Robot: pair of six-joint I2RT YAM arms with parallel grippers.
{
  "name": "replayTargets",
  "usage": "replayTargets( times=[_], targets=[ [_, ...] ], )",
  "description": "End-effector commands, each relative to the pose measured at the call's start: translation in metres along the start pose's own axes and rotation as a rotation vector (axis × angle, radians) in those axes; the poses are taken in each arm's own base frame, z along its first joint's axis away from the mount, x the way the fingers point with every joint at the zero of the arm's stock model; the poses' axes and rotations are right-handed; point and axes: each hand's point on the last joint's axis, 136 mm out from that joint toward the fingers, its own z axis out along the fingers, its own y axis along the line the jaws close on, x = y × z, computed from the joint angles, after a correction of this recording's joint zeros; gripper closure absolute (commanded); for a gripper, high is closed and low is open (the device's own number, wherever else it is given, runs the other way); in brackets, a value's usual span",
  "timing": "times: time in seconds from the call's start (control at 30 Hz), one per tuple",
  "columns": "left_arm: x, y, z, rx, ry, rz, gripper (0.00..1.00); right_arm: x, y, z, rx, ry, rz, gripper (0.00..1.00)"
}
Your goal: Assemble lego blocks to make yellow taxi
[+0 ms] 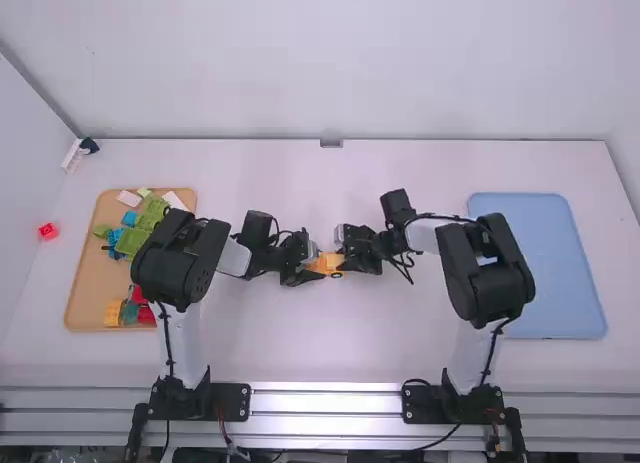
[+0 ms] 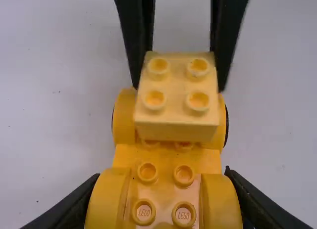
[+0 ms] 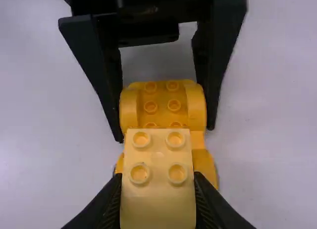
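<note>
Near the middle of the table, my left gripper (image 1: 308, 267) is shut on the orange-yellow car base (image 1: 328, 263). My right gripper (image 1: 348, 249) faces it from the other side. In the left wrist view, my left gripper (image 2: 166, 204) clasps the rounded fenders of the studded base (image 2: 167, 157). The pale yellow block (image 2: 176, 110) is over the base's far end, between the other gripper's fingers. From the right wrist view, my right gripper (image 3: 158, 202) is shut on that four-stud block (image 3: 158, 155). Whether the block touches the base's studs, I cannot tell.
A wooden tray (image 1: 85, 273) on the left holds green, blue, red and yellow blocks. A small red block (image 1: 48, 231) is at the far left. On the right is a blue tray (image 1: 540, 263).
</note>
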Motion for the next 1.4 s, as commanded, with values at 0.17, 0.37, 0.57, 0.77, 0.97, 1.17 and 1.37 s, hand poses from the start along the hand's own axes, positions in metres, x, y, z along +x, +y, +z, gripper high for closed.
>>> replayTargets(
  times=[0.17, 0.37, 0.57, 0.77, 0.97, 1.17, 1.37],
  targets=[
    [0.001, -0.003, 0.002, 0.013, -0.002, -0.009, 0.42, 0.000, -0.013, -0.006, 0.064, -0.017, -0.029, 0.77],
    [0.000, -0.003, 0.002, 0.014, -0.002, -0.009, 0.42, 0.002, -0.010, 0.000, 0.073, -0.009, -0.039, 0.73],
    [0.001, -0.003, 0.002, 0.013, -0.002, -0.012, 0.42, -0.003, -0.010, 0.000, 0.064, -0.028, -0.051, 0.73],
    [0.001, -0.003, 0.002, 0.013, -0.002, -0.012, 0.43, -0.012, -0.016, -0.011, 0.054, -0.036, -0.035, 0.73],
    [0.000, -0.002, 0.002, 0.011, -0.003, -0.009, 0.42, -0.015, -0.003, -0.011, -0.006, -0.045, -0.088, 0.73],
    [-0.001, 0.000, 0.002, 0.010, -0.004, -0.008, 0.43, -0.012, -0.004, -0.012, -0.002, -0.032, -0.079, 0.73],
    [-0.001, 0.000, 0.002, 0.010, -0.004, -0.008, 0.43, -0.010, -0.003, -0.009, -0.003, -0.012, -0.084, 0.72]
  ],
)
